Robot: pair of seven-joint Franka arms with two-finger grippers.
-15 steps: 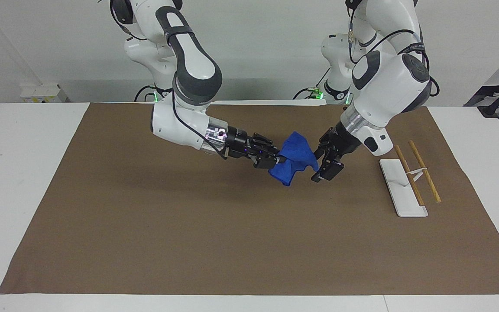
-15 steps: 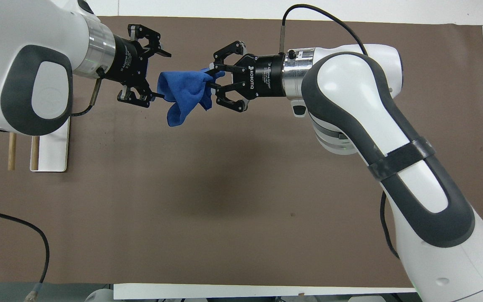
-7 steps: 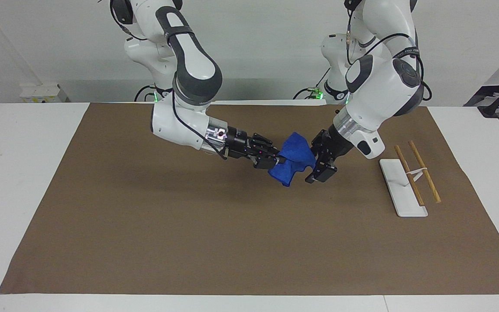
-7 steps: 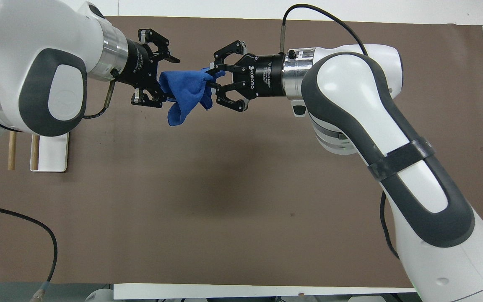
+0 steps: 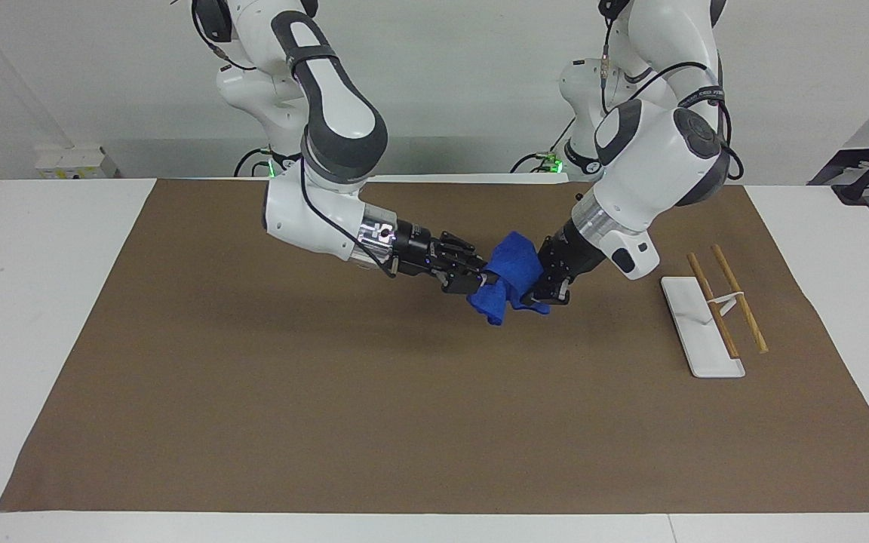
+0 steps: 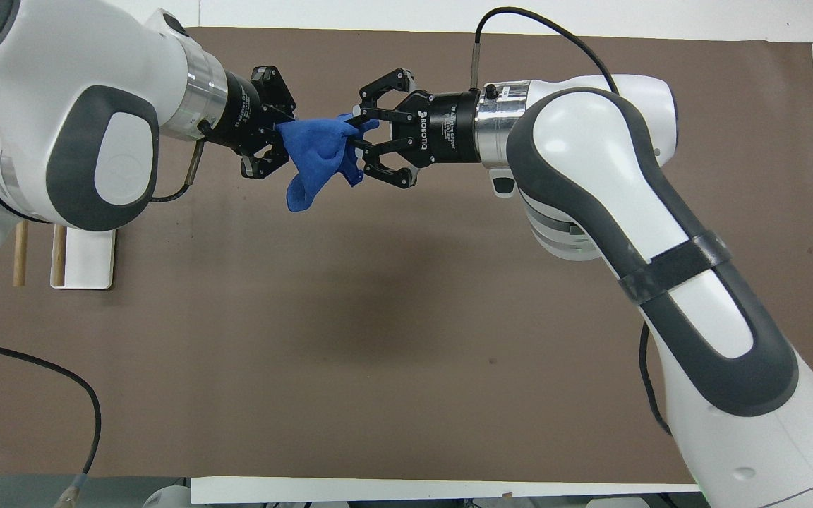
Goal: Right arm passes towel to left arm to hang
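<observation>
Right hand (image 5: pixel 486 280) clamped shut on bunched blue towel (image 5: pixel 511 271) above brown-covered tabletop (image 5: pixel 329 392), left hand (image 5: pixel 534 296) closed on towel's other end.

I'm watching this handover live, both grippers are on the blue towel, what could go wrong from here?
1. The left gripper and the right gripper both clamp the towel; pulling apart before the right one lets go could stretch it or tear it free.
2. The left gripper seems to pinch only an edge, so the bunched towel may slip.
</observation>
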